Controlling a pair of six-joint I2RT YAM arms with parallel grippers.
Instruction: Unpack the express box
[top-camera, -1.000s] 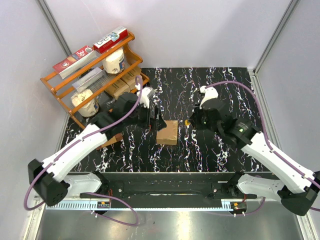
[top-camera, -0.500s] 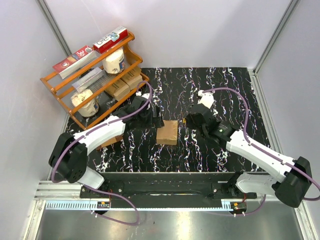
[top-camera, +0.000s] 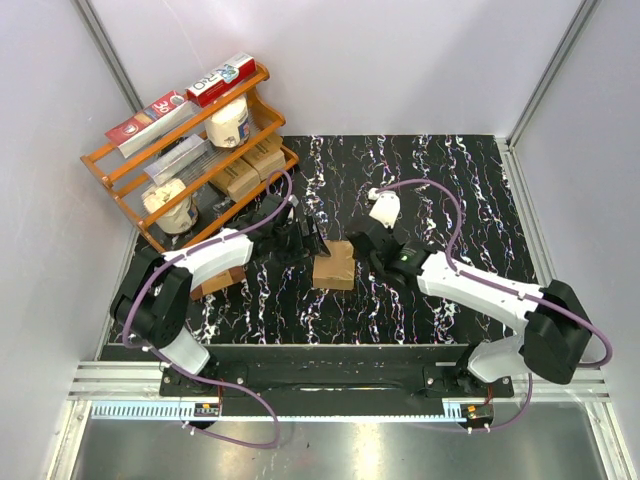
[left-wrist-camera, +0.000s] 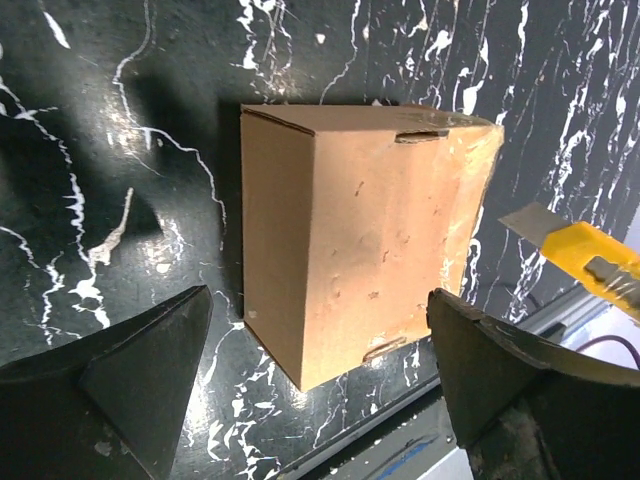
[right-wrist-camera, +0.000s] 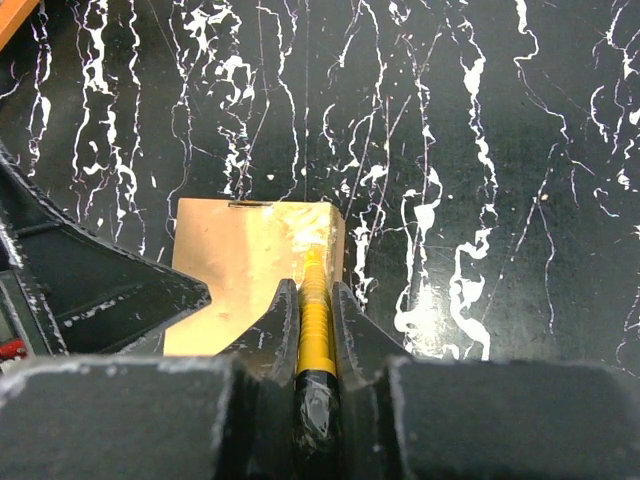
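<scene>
Right tool (right-wrist-camera: 315, 288) carried knife (right-wrist-camera: 314, 325) over express box (top-camera: 334, 268).

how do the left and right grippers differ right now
The left gripper is open and empty; the right gripper is shut on a yellow utility knife. The left gripper straddles the express box; the right gripper aims the knife at it. The left sits low at the box; the right is higher.
</scene>
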